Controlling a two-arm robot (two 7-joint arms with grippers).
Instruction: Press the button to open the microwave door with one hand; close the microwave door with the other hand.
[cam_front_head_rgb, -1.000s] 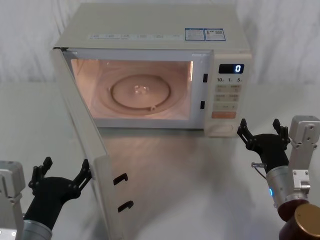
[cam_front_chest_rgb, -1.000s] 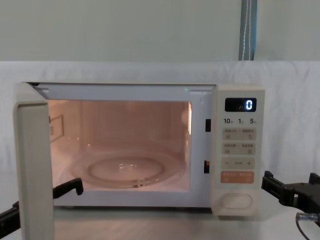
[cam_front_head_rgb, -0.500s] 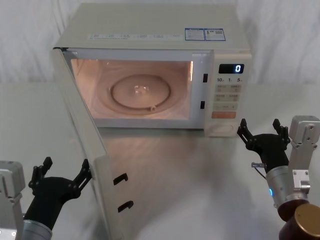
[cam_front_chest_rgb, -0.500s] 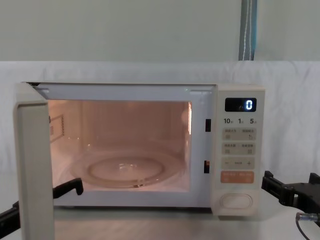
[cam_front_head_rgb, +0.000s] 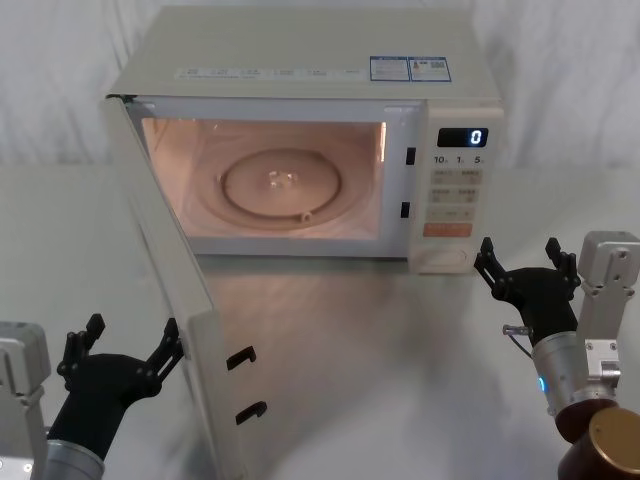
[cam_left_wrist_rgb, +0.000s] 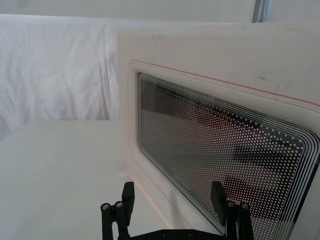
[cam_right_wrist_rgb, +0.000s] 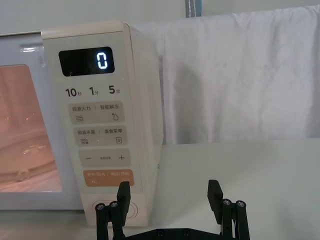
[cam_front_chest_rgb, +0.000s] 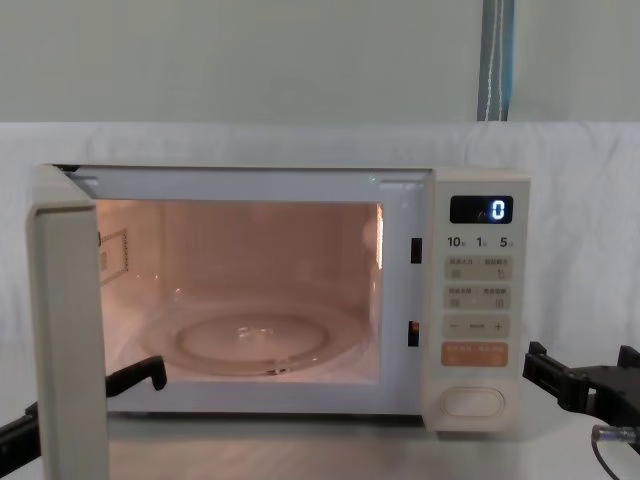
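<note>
The microwave door (cam_front_head_rgb: 165, 280) stands wide open, swung out toward my left, and the lit cavity shows behind it. My left gripper (cam_front_head_rgb: 133, 340) is open, low on the table just outside the door's free edge. The left wrist view has the door's dotted window (cam_left_wrist_rgb: 225, 150) close ahead of that gripper (cam_left_wrist_rgb: 173, 192). The oval cream button (cam_front_head_rgb: 447, 259) sits at the bottom of the control panel (cam_front_chest_rgb: 476, 300). My right gripper (cam_front_head_rgb: 519, 262) is open, a little right of the button (cam_front_chest_rgb: 472, 402) and off the panel.
A glass turntable (cam_front_head_rgb: 281, 185) lies inside the cavity. The display (cam_right_wrist_rgb: 86, 61) reads 0. White cloth (cam_front_chest_rgb: 300, 140) hangs behind the microwave. Bare table (cam_front_head_rgb: 380, 360) lies between the open door and my right arm.
</note>
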